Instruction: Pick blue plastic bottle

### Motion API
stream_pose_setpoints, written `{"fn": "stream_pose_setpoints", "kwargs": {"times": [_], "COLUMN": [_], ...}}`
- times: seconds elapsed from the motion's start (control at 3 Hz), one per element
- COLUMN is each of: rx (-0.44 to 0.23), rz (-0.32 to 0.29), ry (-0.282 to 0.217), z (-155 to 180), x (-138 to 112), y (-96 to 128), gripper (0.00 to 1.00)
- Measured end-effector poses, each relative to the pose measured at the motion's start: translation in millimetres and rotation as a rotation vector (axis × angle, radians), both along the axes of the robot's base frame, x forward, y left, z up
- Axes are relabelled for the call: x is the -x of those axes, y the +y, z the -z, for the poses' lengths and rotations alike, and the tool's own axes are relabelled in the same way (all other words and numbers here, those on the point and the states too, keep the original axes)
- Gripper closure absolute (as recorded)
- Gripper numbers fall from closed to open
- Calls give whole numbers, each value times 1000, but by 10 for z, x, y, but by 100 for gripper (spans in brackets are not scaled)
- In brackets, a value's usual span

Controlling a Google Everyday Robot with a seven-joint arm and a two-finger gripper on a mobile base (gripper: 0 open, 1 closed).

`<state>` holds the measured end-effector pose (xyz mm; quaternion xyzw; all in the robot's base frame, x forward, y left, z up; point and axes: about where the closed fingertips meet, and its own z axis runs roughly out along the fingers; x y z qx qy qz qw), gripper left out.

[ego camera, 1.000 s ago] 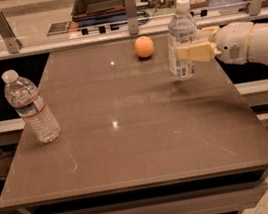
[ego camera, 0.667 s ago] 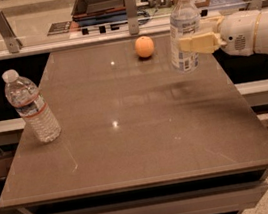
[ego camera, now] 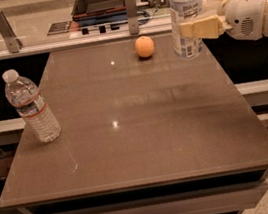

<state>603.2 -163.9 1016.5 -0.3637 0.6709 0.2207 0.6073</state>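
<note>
The gripper (ego camera: 201, 27) has risen, its jaws pinching the blue plastic bottle (ego camera: 187, 19) between them, now lifted off the worktop (ego camera: 142, 128) below; the pick looks essentially done.

gripper (ego camera: 188, 28) clasping blue plastic bottle (ego camera: 189, 47) at table (ego camera: 152, 126) far right, orange (ego camera: 144, 46) beside

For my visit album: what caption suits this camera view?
Gripper clamps the blue plastic bottle above the table at far right; an orange and a red-banded bottle sit apart.
</note>
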Motion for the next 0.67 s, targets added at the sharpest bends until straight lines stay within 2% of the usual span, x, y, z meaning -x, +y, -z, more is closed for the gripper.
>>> {"fn": "stream_pose_setpoints", "kwargs": {"times": [0.33, 0.67], "rx": [59, 60], "rz": [0, 0], "ry": [-67, -68], "z": [-323, -330], "x": [109, 111], "y": [87, 91], "gripper": [100, 100]}}
